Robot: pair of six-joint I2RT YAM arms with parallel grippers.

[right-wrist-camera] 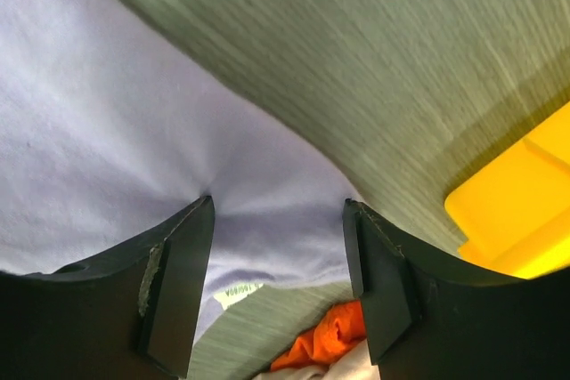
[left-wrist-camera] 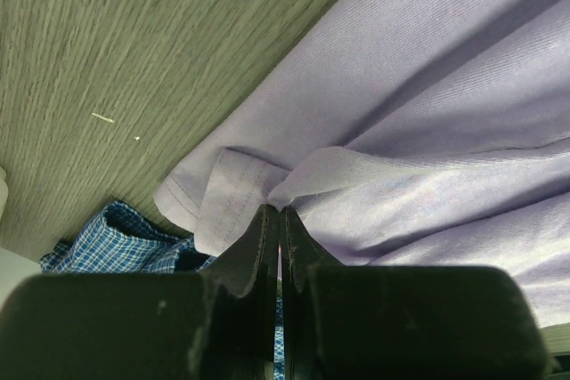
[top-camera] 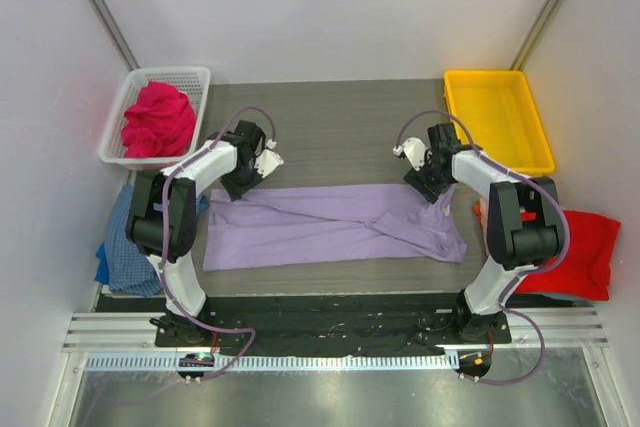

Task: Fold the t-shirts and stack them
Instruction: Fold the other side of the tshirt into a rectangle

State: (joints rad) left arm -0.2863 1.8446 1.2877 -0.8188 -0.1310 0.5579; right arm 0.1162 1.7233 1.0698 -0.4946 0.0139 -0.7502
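I've got left fingers (left-wrist-camera: 254, 255) pinched shut on the lavender t-shirt (top-camera: 330, 222) spread on the desk (top-camera: 340, 117), but right fingers (right-wrist-camera: 178, 282) straddle it wide open, so lifting now would probably skew it.

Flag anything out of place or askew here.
The blue checked shirt lies bunched at the left edge of the table; the red shirt spills past its right edge. The lavender shirt lies rumpled, not flat.
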